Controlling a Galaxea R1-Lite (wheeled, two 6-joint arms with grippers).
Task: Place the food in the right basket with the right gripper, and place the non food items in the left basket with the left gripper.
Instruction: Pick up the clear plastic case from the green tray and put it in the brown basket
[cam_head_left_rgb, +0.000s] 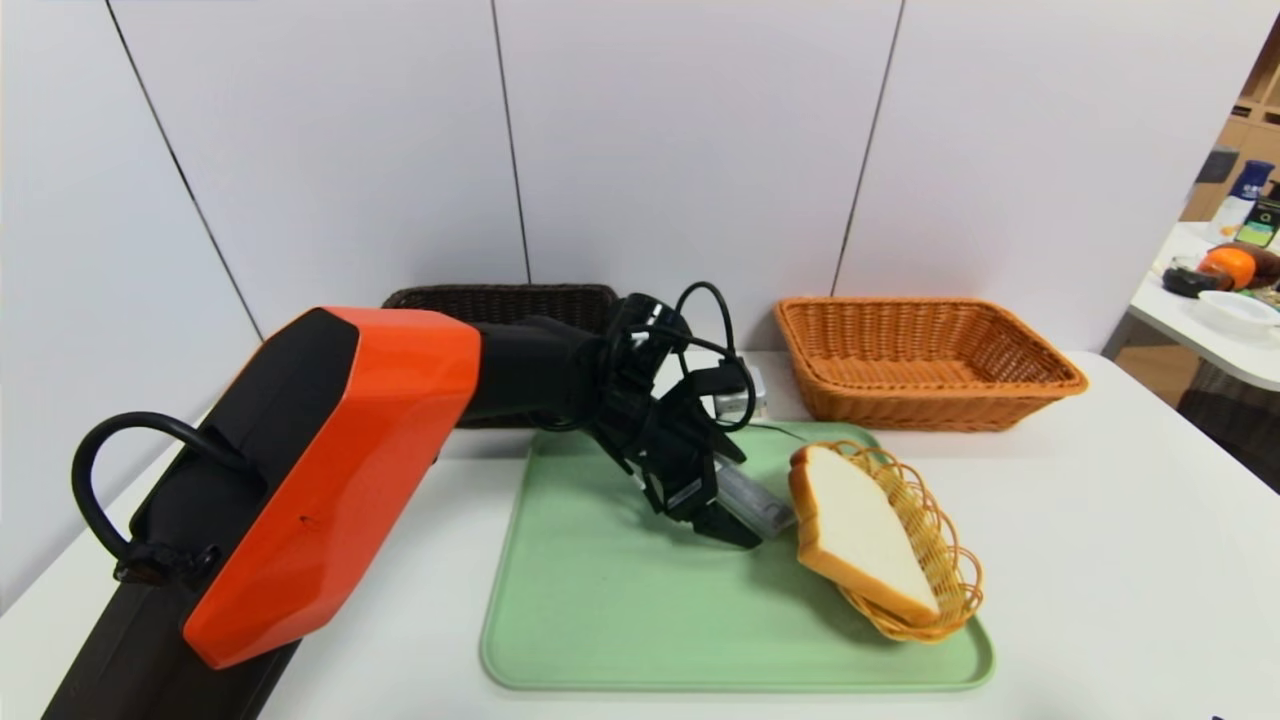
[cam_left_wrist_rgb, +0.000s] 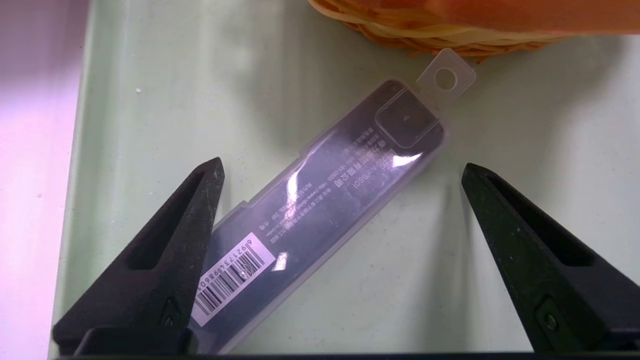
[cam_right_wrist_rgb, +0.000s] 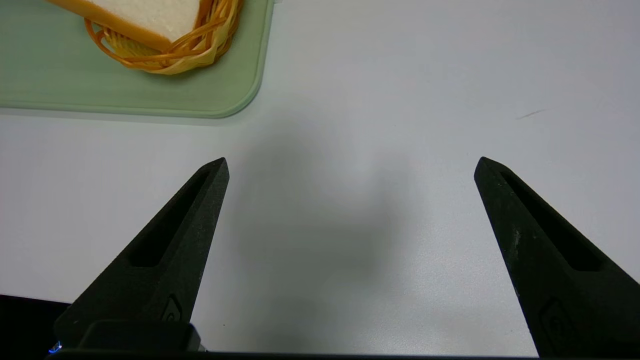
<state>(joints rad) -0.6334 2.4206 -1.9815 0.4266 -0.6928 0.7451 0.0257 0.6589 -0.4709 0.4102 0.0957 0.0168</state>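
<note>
Nothing's sorted yet: my left gripper (cam_left_wrist_rgb: 342, 167) hovers wide open over the case (cam_left_wrist_rgb: 320, 200) on the tray (cam_head_left_rgb: 600, 600), bread (cam_head_left_rgb: 860, 535) sits in its little dish (cam_head_left_rgb: 945, 560), right gripper (cam_right_wrist_rgb: 350, 165) open over bare surface.

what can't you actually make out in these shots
- Slim case: in the head view the left gripper covers most of it; in the left wrist view one end runs under a jaw.
- Dark brown basket: head view, the left arm hides its inside.
- Small wicker dish: the bread slice hides its inside.
- Right gripper: outside the head view, seen only in its own wrist view.
</note>
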